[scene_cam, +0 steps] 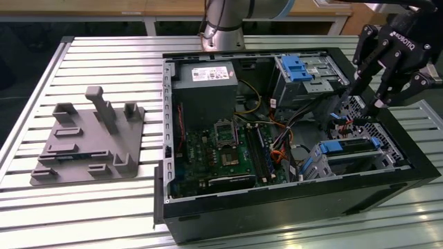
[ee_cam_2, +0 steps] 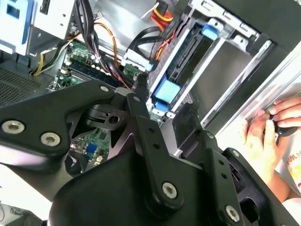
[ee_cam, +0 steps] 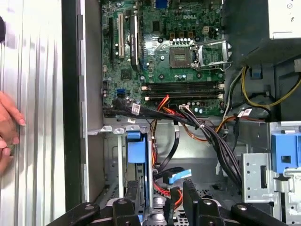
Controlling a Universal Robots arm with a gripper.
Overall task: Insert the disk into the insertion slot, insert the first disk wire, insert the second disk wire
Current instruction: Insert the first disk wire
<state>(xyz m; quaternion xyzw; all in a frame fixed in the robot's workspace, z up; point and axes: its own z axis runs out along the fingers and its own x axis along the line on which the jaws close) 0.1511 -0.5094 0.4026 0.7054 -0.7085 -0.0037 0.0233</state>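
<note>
Hovering claw (scene_cam: pixel 360 106) near disk (scene_cam: pixel 346 146) | seated in insertion slot (scene_cam: pixel 361 164) | long axis level

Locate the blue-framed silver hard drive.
The blue-framed silver hard drive sits in the grey perforated sheet-metal cage at the exterior view's right, near the black gripper.

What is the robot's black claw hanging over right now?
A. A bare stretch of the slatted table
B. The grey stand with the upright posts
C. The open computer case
C: in the exterior view the gripper hangs above the open computer case, over its end on the exterior view's right, while the grey stand lies outside the case on the exterior view's left.
</note>
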